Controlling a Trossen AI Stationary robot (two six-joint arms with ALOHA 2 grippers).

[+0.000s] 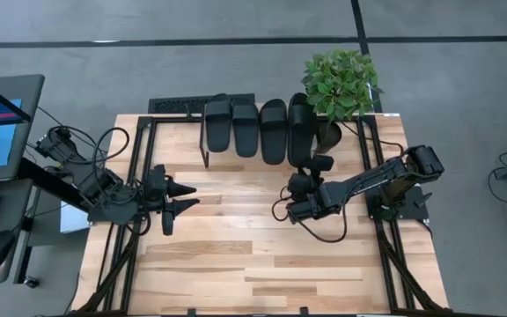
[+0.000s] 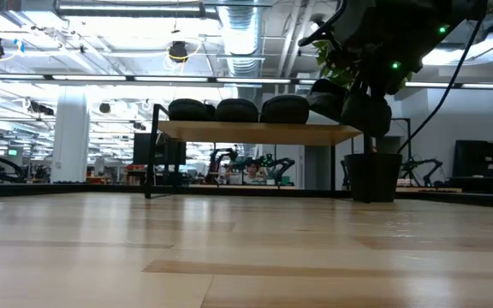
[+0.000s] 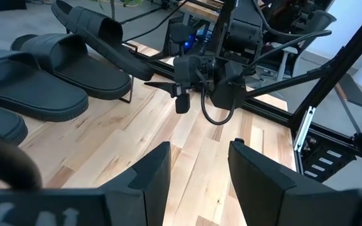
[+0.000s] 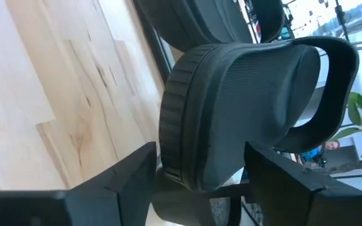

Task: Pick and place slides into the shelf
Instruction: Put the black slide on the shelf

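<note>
The shelf (image 1: 236, 163) stands at the table's far middle. Three black slides (image 1: 245, 128) lie flat on it side by side; the low view shows their straps (image 2: 236, 109) above the board (image 2: 255, 132). The fourth slide (image 1: 299, 123) is at the shelf's right end, tilted, with my right gripper (image 1: 311, 165) opening around its near end. My left gripper (image 1: 186, 198) hovers open over the table's left part, pointing right, well clear of the shelf (image 3: 127, 94). My right gripper (image 4: 200, 166) is letting go of the fourth slide at the near end of its sole (image 4: 193, 169), which sits between the two fingers. The fingers come level from the near side, along the slide. The slide (image 3: 99, 34) is tilted, higher than its neighbours. Whether its far end touches the shelf cannot be told.
A potted plant (image 1: 341, 79) stands at the far right corner, close behind the fourth slide; its pot (image 2: 371, 175) shows beside the shelf's leg. A black strip (image 1: 174, 106) lies at the far left edge. Bare planks (image 1: 253, 255) fill the near half.
</note>
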